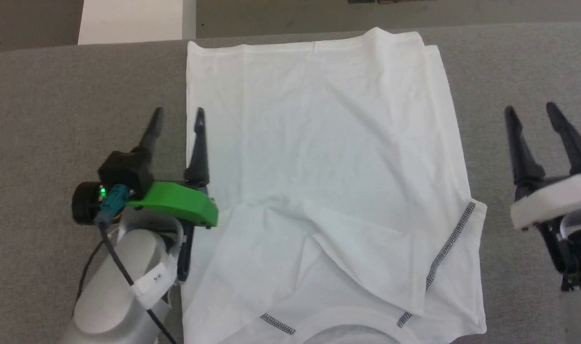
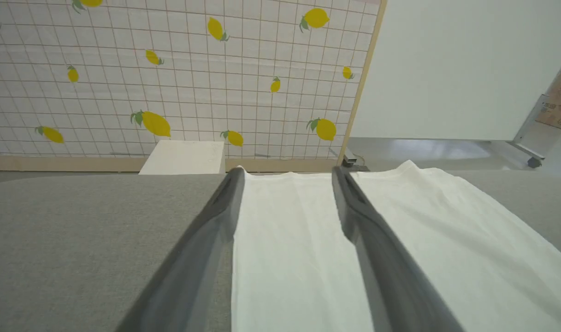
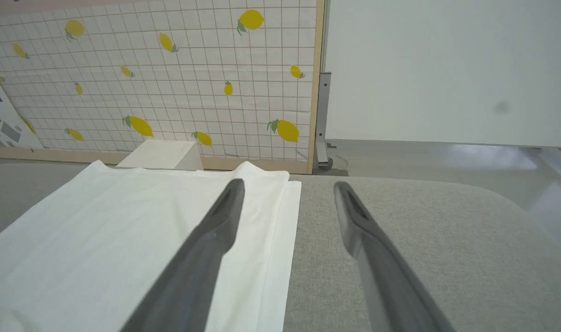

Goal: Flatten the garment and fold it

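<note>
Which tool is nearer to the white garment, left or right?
Left. The left tool straddles the garment at its left edge; the right tool stands apart, over grey surface beyond its right edge.

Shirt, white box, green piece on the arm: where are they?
shirt (image 1: 328, 143), head view, its smooth middle.
white box (image 2: 183, 157), left wrist view, its top face.
green piece (image 1: 180, 203), head view, middle of its top.

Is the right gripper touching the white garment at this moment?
Apart. The head view shows it: a strip of grey surface lies between the right gripper and the right edge of the garment.
</note>
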### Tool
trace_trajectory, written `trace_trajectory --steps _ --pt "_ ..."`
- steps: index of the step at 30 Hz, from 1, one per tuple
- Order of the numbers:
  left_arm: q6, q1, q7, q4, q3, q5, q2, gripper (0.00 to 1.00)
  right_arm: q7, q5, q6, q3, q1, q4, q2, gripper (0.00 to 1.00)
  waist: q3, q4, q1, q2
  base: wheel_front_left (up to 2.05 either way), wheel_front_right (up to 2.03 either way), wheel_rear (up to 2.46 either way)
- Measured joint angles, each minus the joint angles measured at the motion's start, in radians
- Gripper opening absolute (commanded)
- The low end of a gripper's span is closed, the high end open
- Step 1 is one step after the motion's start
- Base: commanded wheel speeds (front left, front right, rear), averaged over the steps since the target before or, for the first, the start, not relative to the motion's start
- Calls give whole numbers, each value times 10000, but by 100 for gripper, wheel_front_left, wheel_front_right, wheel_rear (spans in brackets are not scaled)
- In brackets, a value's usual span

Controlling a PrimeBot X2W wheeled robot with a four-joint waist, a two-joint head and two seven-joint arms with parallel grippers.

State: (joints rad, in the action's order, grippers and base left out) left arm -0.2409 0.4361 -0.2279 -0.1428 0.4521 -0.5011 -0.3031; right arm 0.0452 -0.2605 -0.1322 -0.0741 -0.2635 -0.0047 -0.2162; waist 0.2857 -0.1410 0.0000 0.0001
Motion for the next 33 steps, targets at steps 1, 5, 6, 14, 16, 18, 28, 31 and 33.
trace_trajectory --steps 1,5,6,14,16,18,28,31,33 --pt "-128 -81 -125 81 -238 71 -73 100 247 -33 0 -84 -375 215 -36 100 104 59 0 0 0 0 0" --pt "-407 -317 -247 401 -1066 410 -138 100 1223 -151 0 -633 -1878 1306 -182 100 559 307 0 0 0 0 0" --pt "-407 -358 -249 552 -1235 472 -102 100 1499 -150 2 -671 -2189 1567 -267 100 671 368 0 0 0 0 0" --pt "65 -397 -293 1438 -2322 1333 825 100 3313 -217 0 -1095 -4774 3754 -1202 100 1847 1050 2 0 0 0 0" --pt "201 -385 -293 1519 -2514 1580 1049 100 3649 -384 2 -1279 -5276 4243 -1283 100 2132 1213 2 0 0 0 0" --pt "385 -357 -293 1576 -2698 1751 1252 100 4033 -487 2 -1331 -5754 4671 -1344 100 2443 1385 2 0 0 0 0" --pt "1009 -214 -293 1716 -3421 2374 1866 100 5478 -341 2 -1183 -7089 5574 -1854 100 3736 2039 2 0 0 0 0" --pt "1179 -206 -293 1693 -3549 2445 1996 100 5927 -190 2 -1166 -7434 5597 -2071 100 3960 2200 2 -1 0 0 0" --pt "1271 -206 -293 1680 -3616 2508 2082 100 6263 -188 2 -1099 -7578 5553 -2176 39 4055 2283 1 -1 0 0 0"
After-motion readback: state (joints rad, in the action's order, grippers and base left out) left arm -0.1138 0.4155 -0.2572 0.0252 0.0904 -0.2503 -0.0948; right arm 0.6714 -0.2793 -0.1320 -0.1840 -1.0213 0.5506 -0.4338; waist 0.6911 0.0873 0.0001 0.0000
